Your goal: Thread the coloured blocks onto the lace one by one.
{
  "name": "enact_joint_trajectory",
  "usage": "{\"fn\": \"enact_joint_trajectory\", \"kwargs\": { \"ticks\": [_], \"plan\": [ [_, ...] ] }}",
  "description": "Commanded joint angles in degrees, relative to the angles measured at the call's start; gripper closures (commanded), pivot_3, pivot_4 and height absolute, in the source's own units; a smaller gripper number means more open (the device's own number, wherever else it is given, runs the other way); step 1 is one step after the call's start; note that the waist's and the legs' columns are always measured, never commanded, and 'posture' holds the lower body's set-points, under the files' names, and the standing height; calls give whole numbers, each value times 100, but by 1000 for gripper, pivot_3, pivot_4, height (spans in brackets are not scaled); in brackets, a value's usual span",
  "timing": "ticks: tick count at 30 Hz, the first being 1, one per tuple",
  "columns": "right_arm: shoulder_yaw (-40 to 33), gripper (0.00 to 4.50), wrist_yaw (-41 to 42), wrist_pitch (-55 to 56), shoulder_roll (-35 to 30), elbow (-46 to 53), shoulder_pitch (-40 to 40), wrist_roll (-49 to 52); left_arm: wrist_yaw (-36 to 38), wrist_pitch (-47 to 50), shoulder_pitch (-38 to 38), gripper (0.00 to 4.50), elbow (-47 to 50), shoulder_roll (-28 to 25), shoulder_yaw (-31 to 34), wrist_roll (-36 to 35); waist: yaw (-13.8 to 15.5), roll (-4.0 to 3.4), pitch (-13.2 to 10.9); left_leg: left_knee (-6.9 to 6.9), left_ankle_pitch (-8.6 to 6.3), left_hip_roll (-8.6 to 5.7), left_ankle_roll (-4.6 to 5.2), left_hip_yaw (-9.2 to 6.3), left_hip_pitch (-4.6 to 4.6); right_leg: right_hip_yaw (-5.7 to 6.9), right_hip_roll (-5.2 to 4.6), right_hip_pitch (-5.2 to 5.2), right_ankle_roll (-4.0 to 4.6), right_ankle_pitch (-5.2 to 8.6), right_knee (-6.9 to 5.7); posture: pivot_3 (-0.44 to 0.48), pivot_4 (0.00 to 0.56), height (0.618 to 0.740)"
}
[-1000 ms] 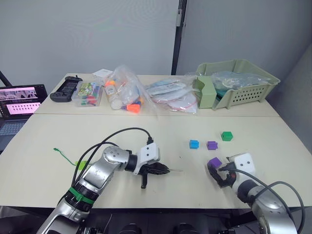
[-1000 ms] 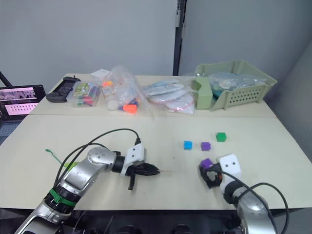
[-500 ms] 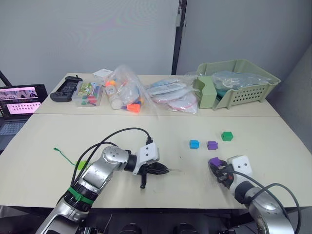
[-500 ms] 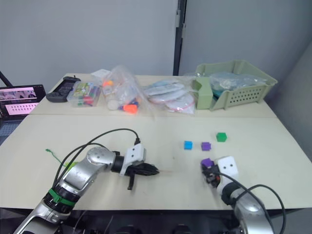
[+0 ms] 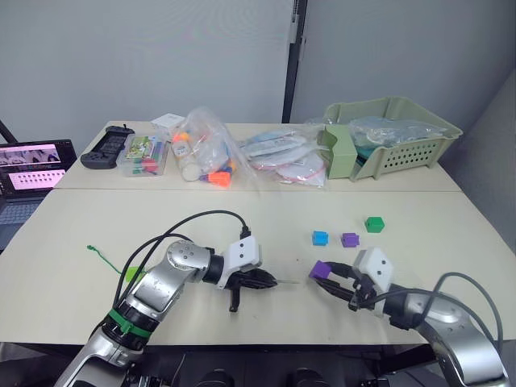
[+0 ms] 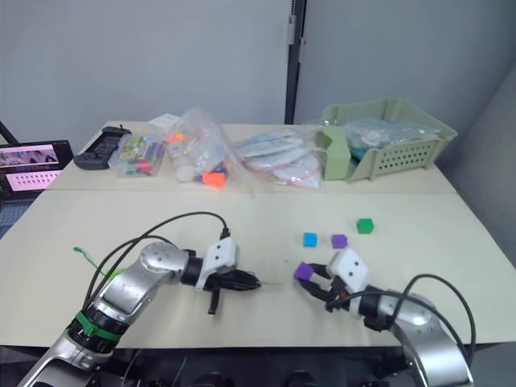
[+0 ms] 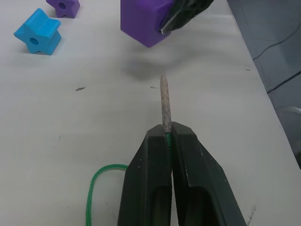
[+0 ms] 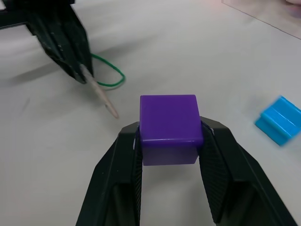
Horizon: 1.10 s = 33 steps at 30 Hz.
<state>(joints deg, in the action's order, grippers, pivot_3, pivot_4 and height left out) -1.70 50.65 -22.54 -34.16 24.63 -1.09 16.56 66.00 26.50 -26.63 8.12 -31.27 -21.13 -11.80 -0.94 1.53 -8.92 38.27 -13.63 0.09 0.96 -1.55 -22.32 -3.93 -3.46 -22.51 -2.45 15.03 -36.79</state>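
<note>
On the pale desk (image 5: 242,218), the left end effector (image 7: 167,136) is clenched on the lace (image 7: 165,106) — its stiff tip points at a purple cube (image 8: 170,123). The right end effector (image 8: 170,141) grasps that cube just above the desk, near the tip but apart. Beyond lie the blue (image 5: 321,238), purple (image 5: 350,239) and dark green (image 5: 374,224) blocks.

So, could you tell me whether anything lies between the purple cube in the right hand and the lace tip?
Nothing visible does: only bare table separates the purple cube from the lace tip.
</note>
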Motion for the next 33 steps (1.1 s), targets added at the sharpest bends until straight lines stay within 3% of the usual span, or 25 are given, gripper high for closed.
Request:
{"fn": "enact_joint_trajectory", "kwargs": {
  "ticks": [1,15,20,29,33],
  "plan": [
    [181,3355,345,336,-192,-199,142,34,60,136,73,4500,403,-148,162,-211,14,0,-1,0,0,0,0,0,0,0,-1,0,0,0,0,0,150,740],
    [251,3355,36,543,-11,-413,-438,67,13,547,301,4500,928,-628,287,-479,20,0,-12,-3,-1,11,1,-1,-4,0,-4,-2,0,0,3,0,150,740],
    [118,3355,519,961,-180,-591,-492,267,49,568,250,4500,947,-698,272,-525,17,-2,-18,-3,-1,12,0,1,-1,-1,-2,-2,-1,0,2,0,150,740],
    [-138,3355,1445,741,-609,-326,380,1318,143,642,219,4500,948,-726,246,-582,8,-5,-38,-3,-1,11,1,-1,-1,0,0,-2,0,0,2,0,150,740],
    [-94,3355,1625,772,-789,-346,664,1339,131,693,246,4500,1003,-736,251,-605,18,-5,-43,-3,-1,14,1,-2,-2,0,0,-2,0,0,2,0,150,740]
  ]
}}
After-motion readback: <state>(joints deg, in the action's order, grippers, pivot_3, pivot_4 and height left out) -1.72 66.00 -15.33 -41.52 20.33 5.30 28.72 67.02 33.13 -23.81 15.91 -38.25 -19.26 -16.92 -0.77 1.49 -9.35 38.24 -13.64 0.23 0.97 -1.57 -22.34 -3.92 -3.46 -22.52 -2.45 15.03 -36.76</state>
